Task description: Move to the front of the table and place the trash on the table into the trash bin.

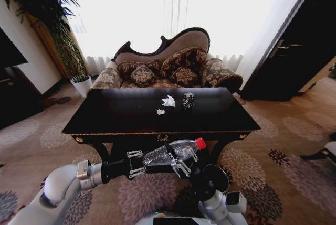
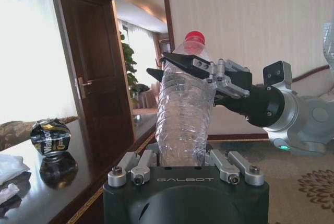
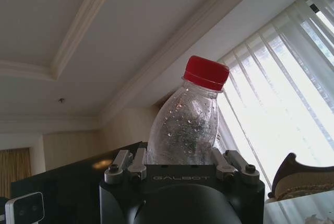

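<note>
Both grippers meet low in front of the robot on one clear plastic bottle (image 1: 170, 155) with a red cap: the left gripper (image 1: 135, 163) has its jaws closed round the bottle's base end, and the right gripper (image 1: 181, 163) has its jaws closed round the upper body just below the neck, so the bottle lies nearly level between them, below the front edge of the table (image 1: 110, 117). Beyond it on the glossy black table top sit the pieces of trash: a small white paper scrap (image 1: 160, 111), a larger crumpled white paper ball (image 1: 168, 100) just behind it, and a dark shiny wrapper lump (image 1: 188, 99) beside that, all near the middle and apart from one another. A patterned sofa (image 1: 173, 65) stands behind the table, and a white plant pot (image 1: 82, 84) to its left. I cannot make out the trash bin. The likely risk is that, with both grippers clamped on one thin bottle, uneven pulling could crush or twist it loose, and it would drop to the carpet.
</note>
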Robot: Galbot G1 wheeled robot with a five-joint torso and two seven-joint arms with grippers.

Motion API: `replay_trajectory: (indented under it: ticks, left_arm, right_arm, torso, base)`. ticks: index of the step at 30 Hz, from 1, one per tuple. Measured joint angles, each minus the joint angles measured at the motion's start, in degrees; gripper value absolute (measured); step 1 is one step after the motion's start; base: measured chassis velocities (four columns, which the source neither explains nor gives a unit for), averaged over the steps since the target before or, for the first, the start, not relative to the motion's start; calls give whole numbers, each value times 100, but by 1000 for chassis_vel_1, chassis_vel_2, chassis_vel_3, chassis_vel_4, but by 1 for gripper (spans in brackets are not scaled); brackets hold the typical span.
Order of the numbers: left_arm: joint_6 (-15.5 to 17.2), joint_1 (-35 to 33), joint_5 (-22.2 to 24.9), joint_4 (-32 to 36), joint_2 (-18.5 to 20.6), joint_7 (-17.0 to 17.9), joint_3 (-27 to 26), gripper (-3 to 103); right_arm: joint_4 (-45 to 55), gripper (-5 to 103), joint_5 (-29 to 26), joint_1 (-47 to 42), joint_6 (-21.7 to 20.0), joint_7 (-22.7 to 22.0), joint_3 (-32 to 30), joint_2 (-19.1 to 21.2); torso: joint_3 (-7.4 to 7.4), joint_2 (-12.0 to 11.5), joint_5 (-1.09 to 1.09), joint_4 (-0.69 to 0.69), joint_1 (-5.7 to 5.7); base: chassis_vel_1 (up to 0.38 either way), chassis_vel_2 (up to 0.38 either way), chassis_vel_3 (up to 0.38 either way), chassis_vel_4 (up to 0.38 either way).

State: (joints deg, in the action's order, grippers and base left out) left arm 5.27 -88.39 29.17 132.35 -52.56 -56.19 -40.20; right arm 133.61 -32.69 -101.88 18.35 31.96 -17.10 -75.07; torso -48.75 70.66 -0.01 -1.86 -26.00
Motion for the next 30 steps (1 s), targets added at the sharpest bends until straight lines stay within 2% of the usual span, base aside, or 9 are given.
replay_trajectory:
  ticks: [4,7,11,16,19,20,22,24,30]
  left_arm:
    - [0,-84,3,54,-37,-37,-132,32]
    - [29,-195,21,127,-172,-32,-331,36]
    - [24,-429,204,165,-399,56,-623,58]
    - [-110,-625,327,134,-608,65,-809,70]
    - [-136,-686,551,63,-766,61,-946,86]
    - [-120,-674,670,57,-791,122,-988,91]
    - [-84,-648,795,58,-804,240,-1023,91]
    - [41,-544,1208,107,-798,677,-1091,98]
    - [356,-274,2066,338,-687,1401,-1368,100]
  right_arm:
    - [-13,34,-29,16,2,45,36,6]
    - [-61,33,-35,27,31,85,41,17]
    - [-189,29,-37,84,54,71,41,47]
    - [-274,25,-11,112,52,84,9,31]
    - [-445,25,85,140,188,274,-124,41]
    - [-512,25,161,149,249,318,-173,51]
    - [-569,25,228,159,299,352,-210,59]
    - [-746,25,410,186,435,448,-277,72]
    - [-1176,25,794,231,427,420,-199,75]
  torso:
    - [0,0,0,0,0]
    - [0,0,0,-1,0]
    - [0,0,0,0,0]
    - [0,0,-1,0,0]
    - [0,0,-1,0,0]
    - [0,0,-1,0,0]
    - [0,0,0,0,0]
    - [0,0,-1,0,0]
    - [0,0,-1,0,-1]
  base:
    - [0,0,0,0]
    - [0,0,0,0]
    - [0,0,0,0]
    - [0,0,0,0]
    - [0,0,0,0]
    - [0,0,0,0]
    - [0,0,0,0]
    - [0,0,0,0]
    - [0,0,0,0]
